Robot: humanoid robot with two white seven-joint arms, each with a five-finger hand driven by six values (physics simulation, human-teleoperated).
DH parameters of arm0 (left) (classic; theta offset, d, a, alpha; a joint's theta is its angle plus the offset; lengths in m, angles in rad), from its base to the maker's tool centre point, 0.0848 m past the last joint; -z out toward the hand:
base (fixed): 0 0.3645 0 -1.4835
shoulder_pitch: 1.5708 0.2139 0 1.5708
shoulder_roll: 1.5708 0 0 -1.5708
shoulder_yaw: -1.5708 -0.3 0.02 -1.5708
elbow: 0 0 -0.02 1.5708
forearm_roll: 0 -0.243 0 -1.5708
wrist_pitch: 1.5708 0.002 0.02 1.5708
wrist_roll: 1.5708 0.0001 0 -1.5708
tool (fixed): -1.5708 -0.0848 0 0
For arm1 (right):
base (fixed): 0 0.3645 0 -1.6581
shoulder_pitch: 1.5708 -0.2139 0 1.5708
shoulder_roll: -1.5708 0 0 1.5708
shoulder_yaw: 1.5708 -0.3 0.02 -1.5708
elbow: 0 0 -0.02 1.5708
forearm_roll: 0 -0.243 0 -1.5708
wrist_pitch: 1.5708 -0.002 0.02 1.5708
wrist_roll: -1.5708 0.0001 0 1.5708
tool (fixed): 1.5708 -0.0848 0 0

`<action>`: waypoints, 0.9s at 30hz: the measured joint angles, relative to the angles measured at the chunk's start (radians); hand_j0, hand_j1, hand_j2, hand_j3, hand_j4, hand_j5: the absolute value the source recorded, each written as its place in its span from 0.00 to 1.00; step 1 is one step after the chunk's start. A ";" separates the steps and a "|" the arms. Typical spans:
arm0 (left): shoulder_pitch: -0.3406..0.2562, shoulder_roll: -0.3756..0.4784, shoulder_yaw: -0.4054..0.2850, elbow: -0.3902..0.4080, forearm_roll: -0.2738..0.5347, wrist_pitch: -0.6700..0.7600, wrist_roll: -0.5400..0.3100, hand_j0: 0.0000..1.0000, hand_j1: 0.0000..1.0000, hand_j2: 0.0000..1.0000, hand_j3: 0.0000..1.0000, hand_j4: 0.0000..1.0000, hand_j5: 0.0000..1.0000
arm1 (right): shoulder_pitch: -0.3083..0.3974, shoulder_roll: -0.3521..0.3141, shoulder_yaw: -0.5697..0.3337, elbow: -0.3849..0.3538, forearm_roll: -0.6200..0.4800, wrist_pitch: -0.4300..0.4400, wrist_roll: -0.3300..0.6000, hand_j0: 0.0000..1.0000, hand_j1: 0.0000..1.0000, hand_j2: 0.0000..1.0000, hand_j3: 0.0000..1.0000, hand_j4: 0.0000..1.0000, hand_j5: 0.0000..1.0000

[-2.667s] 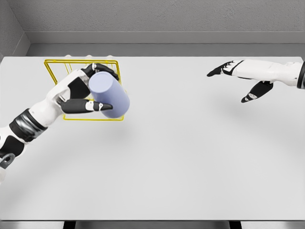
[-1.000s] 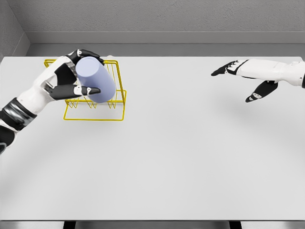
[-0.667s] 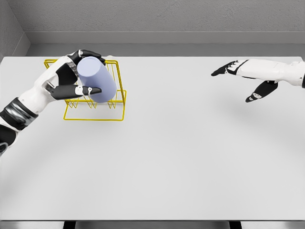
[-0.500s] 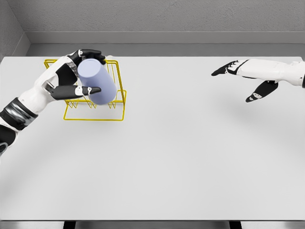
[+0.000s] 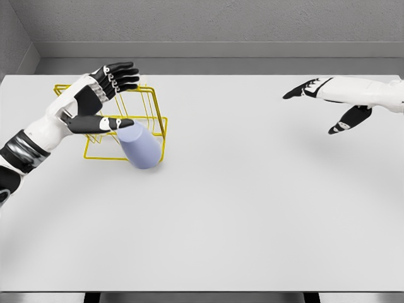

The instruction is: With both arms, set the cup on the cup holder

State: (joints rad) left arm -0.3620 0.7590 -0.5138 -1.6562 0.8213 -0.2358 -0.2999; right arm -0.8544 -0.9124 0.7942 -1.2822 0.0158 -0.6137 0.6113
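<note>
A pale lavender cup (image 5: 139, 146) lies low in the front right part of the yellow wire cup holder (image 5: 154, 101), tilted, its body reaching past the front rail. My left hand (image 5: 108, 98) hovers above the holder with its fingers spread; the cup is no longer in its grasp. The thumb (image 5: 101, 124) points right, just over the cup's top. My right hand (image 5: 328, 107) floats over the far right of the table, open, fingers stretched leftward and holding nothing.
The white table (image 5: 227, 208) spreads wide in front and to the right of the holder. A grey wall (image 5: 208, 25) runs along the far edge.
The left hand has opened and released the cup, which dropped down and forward into the holder's front right corner. The right hand has barely shifted.
</note>
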 measured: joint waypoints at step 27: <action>0.075 0.076 -0.003 -0.078 0.008 -0.249 -0.222 1.00 1.00 1.00 1.00 1.00 1.00 | 0.000 0.000 -0.003 0.000 -0.001 0.000 0.000 1.00 1.00 1.00 1.00 1.00 1.00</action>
State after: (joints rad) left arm -0.2869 0.8353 -0.5167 -1.7338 0.8295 -0.4849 -0.5222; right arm -0.8544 -0.9124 0.7909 -1.2822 0.0144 -0.6137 0.6113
